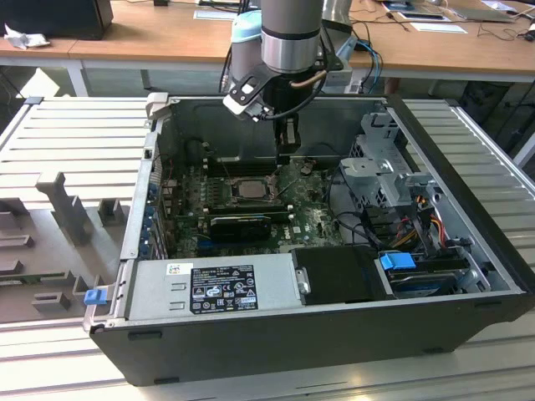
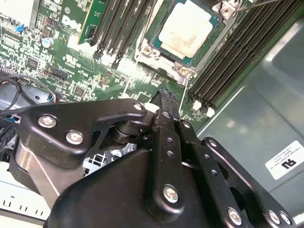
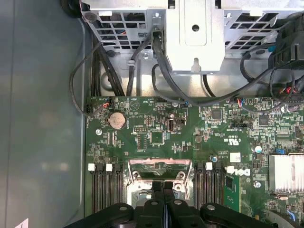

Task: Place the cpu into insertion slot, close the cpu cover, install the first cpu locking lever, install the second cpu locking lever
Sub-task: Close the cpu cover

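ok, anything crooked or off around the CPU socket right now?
Nothing stands out. The cpu sits square and level inside the window of the cpu cover, which appears to lie flat. The end effector, shut, is at the cover's corner beside a thin locking lever. No damage visible.

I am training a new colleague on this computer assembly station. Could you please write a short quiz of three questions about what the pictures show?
1. True or false: the cpu lies with its metal top up, with long memory slots on both sides of it.
2. Choose one. The gripper is: A) open around the cpu; B) shut, with its tips close beside the cpu; C) shut on a blue cable.
3. Fill in the missing word: the round silver battery sits on the green ____.

Key: 1 true; 2 B; 3 motherboard.
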### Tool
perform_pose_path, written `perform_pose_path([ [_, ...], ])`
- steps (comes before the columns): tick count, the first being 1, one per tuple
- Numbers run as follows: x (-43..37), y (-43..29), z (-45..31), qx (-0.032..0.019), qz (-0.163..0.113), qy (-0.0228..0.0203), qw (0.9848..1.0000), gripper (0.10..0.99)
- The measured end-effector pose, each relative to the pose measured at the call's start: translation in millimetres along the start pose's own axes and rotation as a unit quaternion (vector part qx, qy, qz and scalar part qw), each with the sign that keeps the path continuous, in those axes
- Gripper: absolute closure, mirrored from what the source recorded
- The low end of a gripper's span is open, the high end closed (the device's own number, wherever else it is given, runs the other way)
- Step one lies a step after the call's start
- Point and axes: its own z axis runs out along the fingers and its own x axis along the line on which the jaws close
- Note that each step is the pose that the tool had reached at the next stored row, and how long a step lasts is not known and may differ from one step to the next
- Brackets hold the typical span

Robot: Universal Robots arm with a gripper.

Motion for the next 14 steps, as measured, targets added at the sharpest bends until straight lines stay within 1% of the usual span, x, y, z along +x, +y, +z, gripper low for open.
perform_pose_path([
  [6, 0.2, 6.2, 0.4, 0.0003, 0.0, 0.0, 1.0, 0.98],
  [8, 0.3, 10.6, 0.7, 0.0007, 0.0, 0.0, 1.0, 0.98],
  [10, 0.3, 18.3, 1.2, 0.0015, 0.0, 0.0, 1.0, 0.98],
  [12, 0.3, 22.1, 1.4, 0.002, 0.0, 0.0001, 1.0, 0.98],
  [13, 0.3, 25.9, 2.1, 0.0024, -0.001, 0.0001, 1.0, 0.98],
  [14, 0.3, 28.1, 2.4, 0.0025, -0.001, 0.0, 1.0, 0.98],
])
